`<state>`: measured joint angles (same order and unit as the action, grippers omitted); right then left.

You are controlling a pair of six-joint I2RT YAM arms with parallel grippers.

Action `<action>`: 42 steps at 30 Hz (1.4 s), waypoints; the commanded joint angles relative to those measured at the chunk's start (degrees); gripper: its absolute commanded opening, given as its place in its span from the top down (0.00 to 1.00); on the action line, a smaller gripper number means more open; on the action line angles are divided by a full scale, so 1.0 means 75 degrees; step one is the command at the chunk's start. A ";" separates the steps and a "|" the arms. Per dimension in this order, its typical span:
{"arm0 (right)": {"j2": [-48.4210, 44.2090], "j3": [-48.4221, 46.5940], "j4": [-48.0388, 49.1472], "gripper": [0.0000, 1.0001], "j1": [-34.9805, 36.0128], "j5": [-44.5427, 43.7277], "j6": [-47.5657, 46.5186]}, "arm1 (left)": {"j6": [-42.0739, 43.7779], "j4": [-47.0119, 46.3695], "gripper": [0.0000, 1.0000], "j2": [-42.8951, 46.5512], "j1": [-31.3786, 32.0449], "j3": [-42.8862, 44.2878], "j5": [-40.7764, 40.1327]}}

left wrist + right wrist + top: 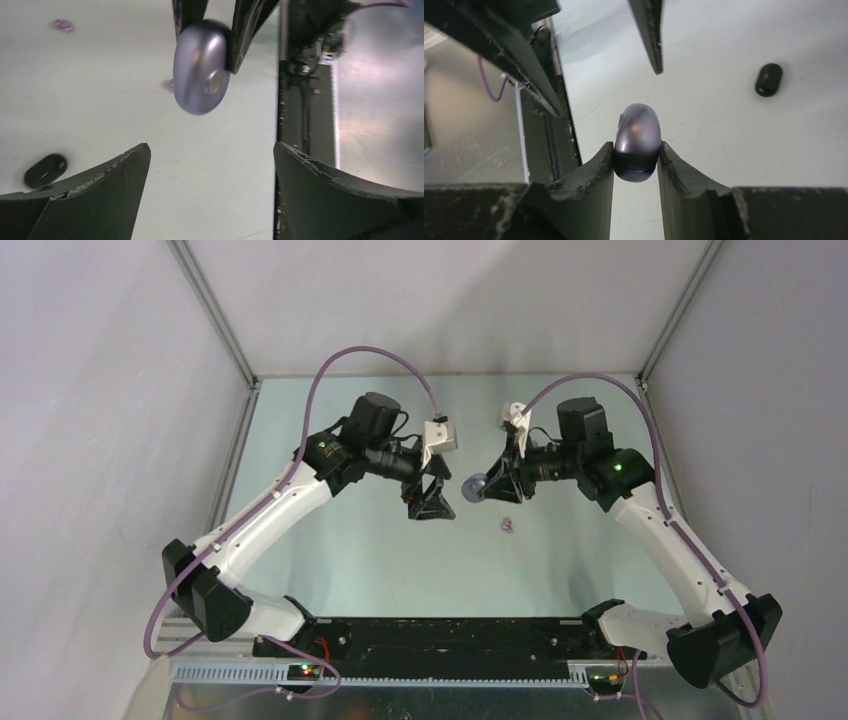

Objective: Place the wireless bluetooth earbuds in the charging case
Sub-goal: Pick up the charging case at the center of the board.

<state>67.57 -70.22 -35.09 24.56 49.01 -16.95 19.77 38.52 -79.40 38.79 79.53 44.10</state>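
Right gripper [635, 150] pinching lilac-grey case [200, 70] edge-on between both fingers. Left gripper [211, 150] gaping wide, empty, facing case, apart from it. Case looking closed, so probably lid-opening step: holding pinch firm, bringing free fingers square to seam, avoiding twisting case loose. Purple bud [509, 526] lying on desk [380, 560], near, toward bases from case-holding gripper, untouched.

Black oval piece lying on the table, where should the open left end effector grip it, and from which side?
Probably across its narrow middle, coming straight down from above. The black oval piece lies flat on the table, and its long sides run straighter than its rounded ends.
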 commanded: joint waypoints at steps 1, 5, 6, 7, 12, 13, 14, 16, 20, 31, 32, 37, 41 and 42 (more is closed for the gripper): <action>-0.0112 -0.0306 -0.1013 0.88 0.0393 0.0804 -0.1337 | 0.0474 0.0505 0.01 -0.0036 0.0306 0.0313 0.1118; -0.0007 -0.0306 -0.1085 0.88 0.0747 0.0667 -0.1430 | 0.0564 0.0601 0.01 -0.0097 0.0510 0.0282 0.1060; -0.0008 -0.0306 -0.1089 0.88 0.0776 0.0646 -0.1428 | 0.0581 0.0605 0.01 -0.0111 0.0529 0.0277 0.1071; -0.0024 -0.0297 -0.1094 0.88 0.0797 0.0619 -0.1430 | 0.0609 0.0611 0.01 -0.0127 0.0549 0.0258 0.1120; -0.0253 -0.0108 -0.1032 0.88 0.0767 0.0524 -0.1490 | 0.0684 0.0621 0.02 -0.0181 0.0570 0.0194 0.1151; -0.0337 -0.0051 -0.1013 0.88 0.0727 0.0521 -0.1490 | 0.0677 0.0563 0.02 -0.0176 0.0600 0.0180 0.1110; -0.0417 -0.0032 -0.0974 0.88 0.0707 0.0526 -0.1472 | 0.0592 0.0514 0.02 -0.0173 0.0621 0.0152 0.0933; -0.0529 0.0017 -0.0939 0.88 0.0616 0.0555 -0.1441 | 0.0511 0.0386 0.01 -0.0131 0.0700 0.0119 0.0621; -0.0712 0.0126 -0.0914 0.88 0.0249 0.0659 -0.1449 | 0.0537 0.0317 0.01 0.0114 0.0842 0.0273 -0.0223; -0.1279 0.0018 -0.0224 0.88 -0.0619 0.0934 -0.0759 | 0.0690 0.0450 0.01 0.0970 0.0776 0.0613 -0.2920; -0.1259 -0.0122 -0.0227 0.88 -0.0593 0.0816 -0.0751 | 0.0785 0.0450 0.01 0.0985 0.0777 0.0542 -0.2859; -0.1113 -0.0442 -0.0018 0.87 -0.0403 0.0641 -0.0651 | 0.0342 -0.0491 0.01 0.1057 0.0874 -0.0237 -0.2030; -0.1038 -0.0299 -0.0170 0.86 -0.0184 0.0506 -0.0781 | 0.0287 -0.1072 0.01 0.1077 0.1027 -0.0505 -0.2301; -0.1051 -0.0238 -0.0195 0.86 -0.0176 0.0524 -0.0806 | 0.0437 -0.0903 0.01 0.1074 0.1033 -0.0486 -0.2339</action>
<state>59.44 -71.13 -37.78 22.13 53.52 -22.74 22.74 35.55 -72.07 45.76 76.01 27.16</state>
